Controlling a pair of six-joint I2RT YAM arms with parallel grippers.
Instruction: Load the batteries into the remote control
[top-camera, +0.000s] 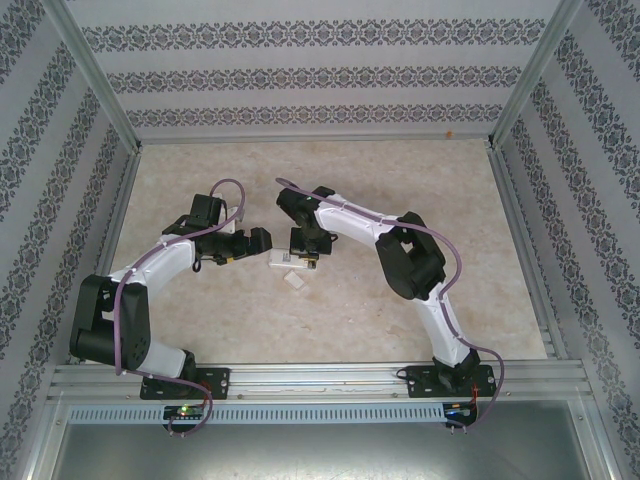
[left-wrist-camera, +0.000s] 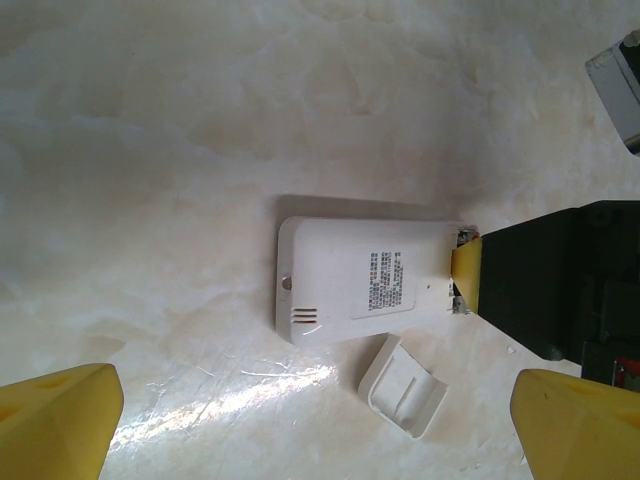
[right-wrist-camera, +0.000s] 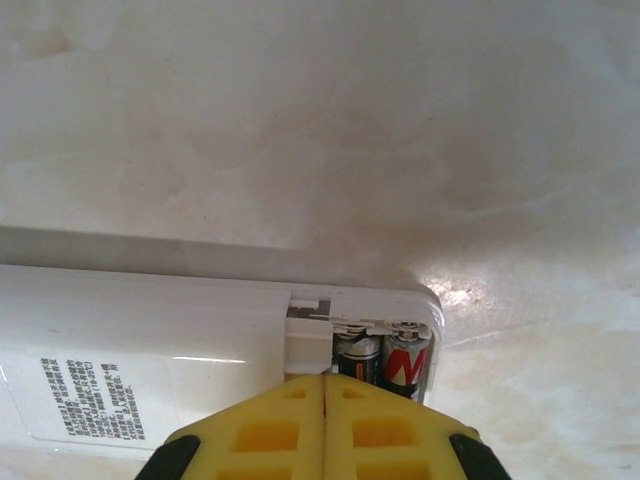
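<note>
the white remote control (left-wrist-camera: 360, 280) lies back-up on the pale marbled worktop (left-wrist-camera: 200, 100), at the centre of the left wrist view, its printed label facing the camera. its battery bay stands open at the right end. in the right wrist view two batteries (right-wrist-camera: 357, 360) sit side by side in that bay, low and right of centre in the frame, one dark, the other (right-wrist-camera: 405, 368) with red lettering; their lower parts are hidden. the right fingers (right-wrist-camera: 326, 390), yellow and pressed together with nothing seen between them, come up from the bottom edge, their tips at the open bay over the batteries. the detached battery cover (left-wrist-camera: 403, 385) lies inside-up on the worktop just below the remote's right end, apart from it. the left fingers (left-wrist-camera: 60, 420) are spread wide, one in each bottom corner of the left wrist view, clear of the remote. from above, only the right arm is over the remote (top-camera: 285, 262), the left gripper standing off to its left.
</note>
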